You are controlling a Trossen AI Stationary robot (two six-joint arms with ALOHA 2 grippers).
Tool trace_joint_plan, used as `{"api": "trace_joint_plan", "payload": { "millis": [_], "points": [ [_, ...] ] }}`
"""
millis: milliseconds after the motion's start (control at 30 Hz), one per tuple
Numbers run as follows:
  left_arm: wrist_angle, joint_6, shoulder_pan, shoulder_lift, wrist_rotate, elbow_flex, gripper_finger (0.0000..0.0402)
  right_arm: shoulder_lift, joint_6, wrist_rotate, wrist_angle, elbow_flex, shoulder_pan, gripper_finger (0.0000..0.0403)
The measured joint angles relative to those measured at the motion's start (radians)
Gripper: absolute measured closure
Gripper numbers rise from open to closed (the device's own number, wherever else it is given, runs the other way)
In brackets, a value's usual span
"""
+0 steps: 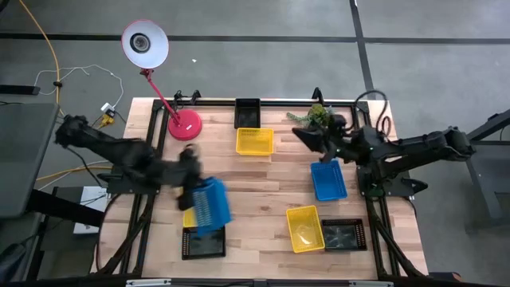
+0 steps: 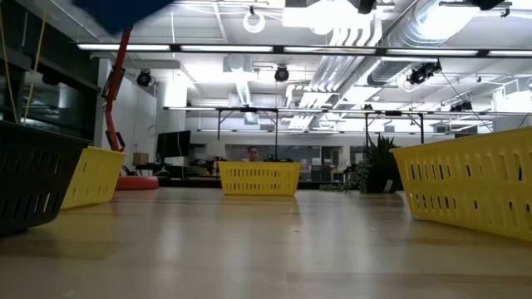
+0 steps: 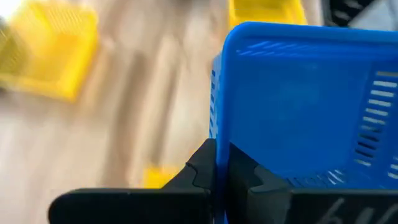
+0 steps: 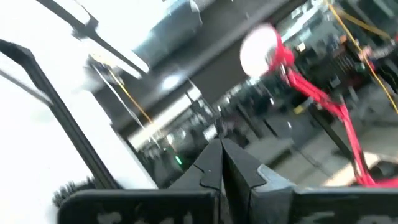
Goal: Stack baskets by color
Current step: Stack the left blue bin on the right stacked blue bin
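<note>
My left gripper [image 1: 192, 186] [image 3: 222, 169] is shut on a blue basket [image 1: 212, 204] [image 2: 125, 8], held in the air above a yellow basket [image 1: 189, 218] and a black basket [image 1: 204, 244] at the near left. A second blue basket [image 1: 328, 181] lies on its base right of the middle. Another yellow basket [image 1: 255, 141] and a black one [image 1: 248, 112] sit at the far middle. At the near right a yellow basket [image 1: 305, 228] lies beside a black one [image 1: 344, 234]. My right gripper [image 1: 303, 134] [image 4: 222, 163] is shut on nothing, raised beside the plant. My left gripper pinches the blue basket's side wall at its rim [image 3: 221, 146], one finger inside the basket and one outside. The fingers come slanting down from the table's left. The basket is lifted clear of the table and hangs tilted beyond the fingers.
A red-based desk lamp [image 1: 184, 123] stands at the far left with its white head [image 1: 144, 44] beyond the table's edge. A small green plant [image 1: 319, 116] stands at the far right. Bare wood lies in the table's middle [image 1: 263, 191].
</note>
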Motion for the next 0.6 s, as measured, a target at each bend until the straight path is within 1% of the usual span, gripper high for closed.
{"api": "trace_joint_plan", "payload": {
  "millis": [100, 200, 367, 433, 500, 600],
  "points": [
    [0.182, 0.138, 0.123, 0.118, -0.003, 0.000, 0.0401, 0.000, -0.006, -0.003, 0.066, 0.000, -0.012, 0.0403],
    [0.444, 0.222, 0.213, 0.232, -0.002, 0.000, 0.0401, 0.000, -0.046, -0.007, 0.142, 0.000, -0.022, 0.0403],
    [0.938, 0.305, 0.297, 0.441, 0.010, 0.001, 0.0401, 0.000, -0.134, -0.007, 0.262, 0.000, -0.032, 0.0403],
    [1.096, 0.317, 0.318, 0.522, 0.013, 0.001, 0.0401, 0.000, -0.153, -0.008, 0.282, 0.000, -0.032, 0.0403],
    [1.197, 0.316, 0.333, 0.617, 0.015, 0.036, 0.0401, 0.000, -0.157, -0.008, 0.284, 0.000, -0.032, 0.0403],
    [1.196, 0.301, 0.353, 0.750, 0.053, 0.146, 0.0401, 0.000, -0.157, -0.008, 0.275, 0.000, -0.032, 0.0403]
  ]
}}
